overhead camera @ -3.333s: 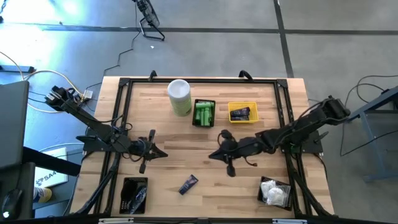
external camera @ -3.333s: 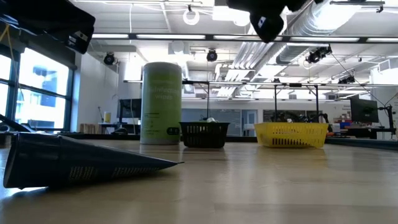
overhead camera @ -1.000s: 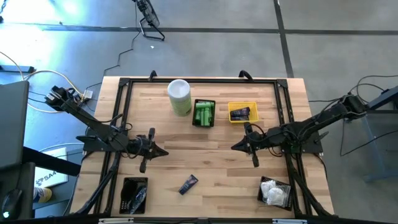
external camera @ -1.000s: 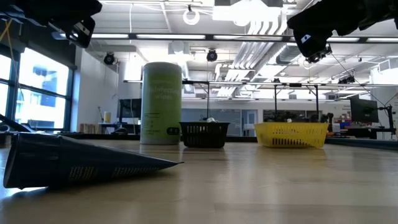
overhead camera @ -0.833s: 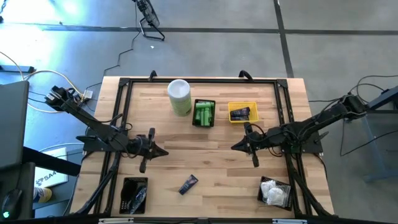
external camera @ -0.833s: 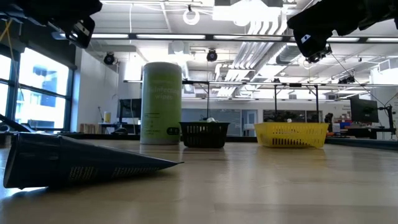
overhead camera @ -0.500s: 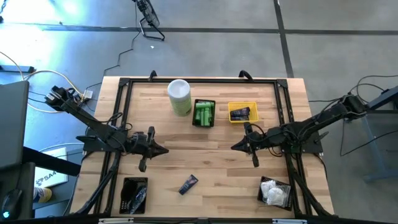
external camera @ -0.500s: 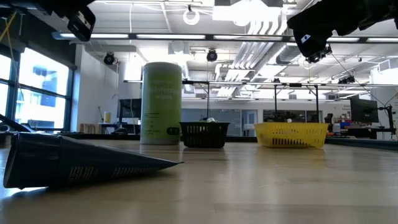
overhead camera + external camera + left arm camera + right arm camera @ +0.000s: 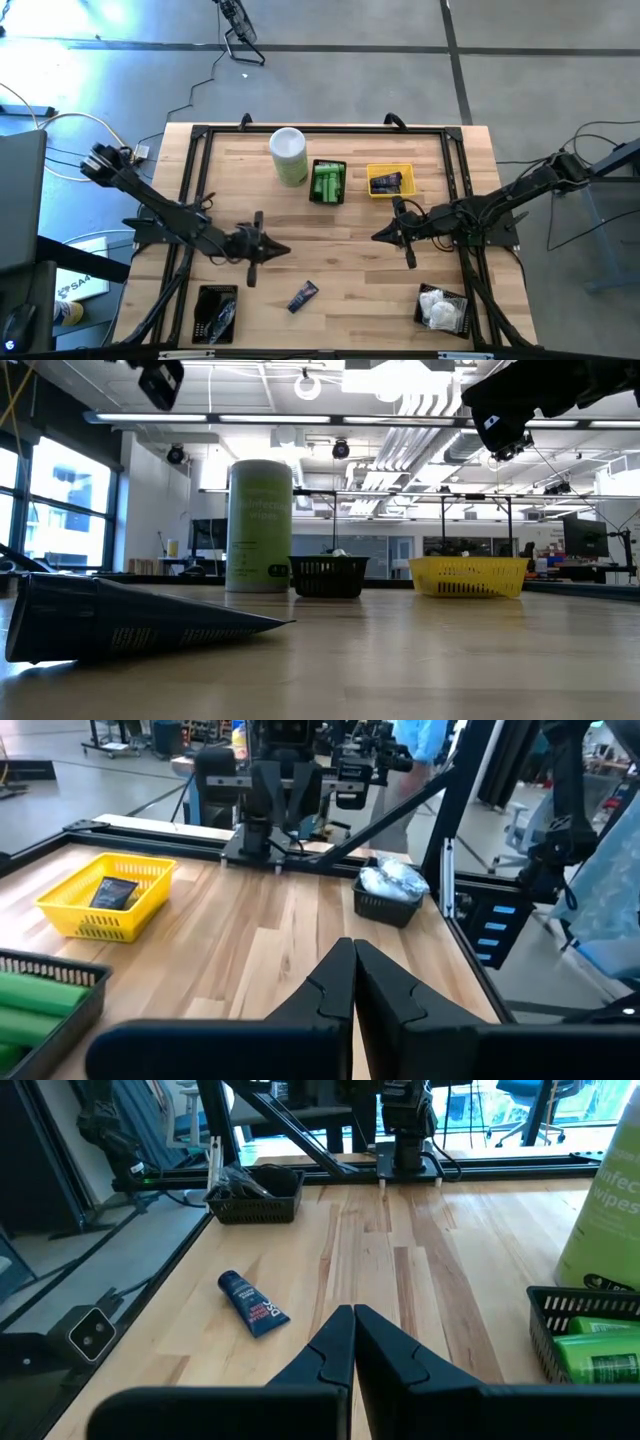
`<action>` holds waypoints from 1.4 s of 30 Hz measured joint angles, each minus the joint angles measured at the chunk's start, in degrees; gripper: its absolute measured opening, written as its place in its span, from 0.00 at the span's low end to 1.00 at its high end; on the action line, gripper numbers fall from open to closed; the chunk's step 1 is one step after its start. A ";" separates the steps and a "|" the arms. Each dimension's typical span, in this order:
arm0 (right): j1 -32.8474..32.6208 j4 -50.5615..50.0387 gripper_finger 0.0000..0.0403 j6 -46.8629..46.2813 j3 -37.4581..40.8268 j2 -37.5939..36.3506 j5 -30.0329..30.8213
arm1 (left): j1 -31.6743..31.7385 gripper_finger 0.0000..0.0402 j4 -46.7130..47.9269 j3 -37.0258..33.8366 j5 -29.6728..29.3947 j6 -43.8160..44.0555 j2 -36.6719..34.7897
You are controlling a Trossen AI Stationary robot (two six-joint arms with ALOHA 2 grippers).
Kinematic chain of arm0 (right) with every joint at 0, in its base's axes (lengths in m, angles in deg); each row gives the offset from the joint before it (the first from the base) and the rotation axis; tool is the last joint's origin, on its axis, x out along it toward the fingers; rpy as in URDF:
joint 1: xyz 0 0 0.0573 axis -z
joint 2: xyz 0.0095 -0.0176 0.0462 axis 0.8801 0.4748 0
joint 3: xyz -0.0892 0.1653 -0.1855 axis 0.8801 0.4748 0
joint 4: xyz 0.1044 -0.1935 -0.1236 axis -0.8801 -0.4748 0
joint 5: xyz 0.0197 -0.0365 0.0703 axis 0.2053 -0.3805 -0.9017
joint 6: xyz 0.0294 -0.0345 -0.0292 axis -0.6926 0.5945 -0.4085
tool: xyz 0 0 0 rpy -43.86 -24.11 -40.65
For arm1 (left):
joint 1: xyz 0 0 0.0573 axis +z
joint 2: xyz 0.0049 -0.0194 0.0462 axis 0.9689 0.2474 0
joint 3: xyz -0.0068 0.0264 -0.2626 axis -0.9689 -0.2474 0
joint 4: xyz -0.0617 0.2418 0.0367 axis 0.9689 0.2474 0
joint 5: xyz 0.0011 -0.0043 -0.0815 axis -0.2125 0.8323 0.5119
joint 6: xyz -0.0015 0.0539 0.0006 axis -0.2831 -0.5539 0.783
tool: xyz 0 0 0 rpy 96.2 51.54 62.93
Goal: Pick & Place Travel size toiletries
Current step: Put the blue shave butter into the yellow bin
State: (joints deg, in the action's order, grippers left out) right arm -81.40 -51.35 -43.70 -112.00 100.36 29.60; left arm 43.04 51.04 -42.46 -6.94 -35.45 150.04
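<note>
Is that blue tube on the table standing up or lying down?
Lying down: the tube rests flat on the bare table, outside every basket.

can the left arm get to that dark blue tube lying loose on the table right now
Probably yes. The navy tube lies alone on bare wood just ahead of the left claw, with nothing between them. That claw is shut and empty, so it would have to open first.

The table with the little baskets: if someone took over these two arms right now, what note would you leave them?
Left gripper: shut, empty, above the table's middle-left.
Right gripper: shut, empty, waiting at centre-right.
Sorted: green bottles in their black basket, two navy tubes in the yellow basket, white packets in the front-right basket, dark pieces in the front-left basket.
Left: one navy tube lies loose on the table near the front, closest to the left gripper.
</note>
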 joint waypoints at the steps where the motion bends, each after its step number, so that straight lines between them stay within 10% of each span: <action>1: 0.00 0.00 0.01 0.00 0.00 0.00 0.00 | 0.00 0.00 0.19 0.99 0.00 -0.17 1.04; 18: 0.00 0.00 0.01 0.04 -0.02 0.00 0.00 | 0.04 0.00 9.37 14.27 -7.91 0.30 8.90; 42: 0.01 -0.02 0.01 6.05 -0.02 0.00 0.00 | 0.00 0.00 17.35 24.76 -3.69 9.50 21.28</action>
State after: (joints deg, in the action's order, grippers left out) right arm -81.39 -51.37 -37.65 -112.03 100.36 29.60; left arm 43.04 68.40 -17.70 -10.63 -25.95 171.32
